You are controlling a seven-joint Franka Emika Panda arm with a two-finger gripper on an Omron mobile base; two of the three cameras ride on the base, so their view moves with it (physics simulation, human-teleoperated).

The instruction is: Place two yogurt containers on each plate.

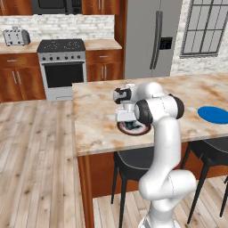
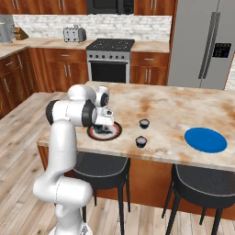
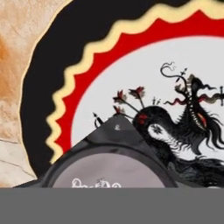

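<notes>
The black plate with its red-orange ring and white band lies on the island near its front edge, also seen as plate and plate. My gripper hangs low right over it. Directly under the hand, very close, is the pale grey top of a yogurt container over the plate's white middle. My fingertips are hidden, so I cannot tell whether they are shut on it. Two more yogurt containers stand on the counter to the plate's right. The blue plate lies further right.
The marble island carries everything. Dark stools stand under its front edge. A stove and wooden cabinets line the back wall, with a steel fridge beside them.
</notes>
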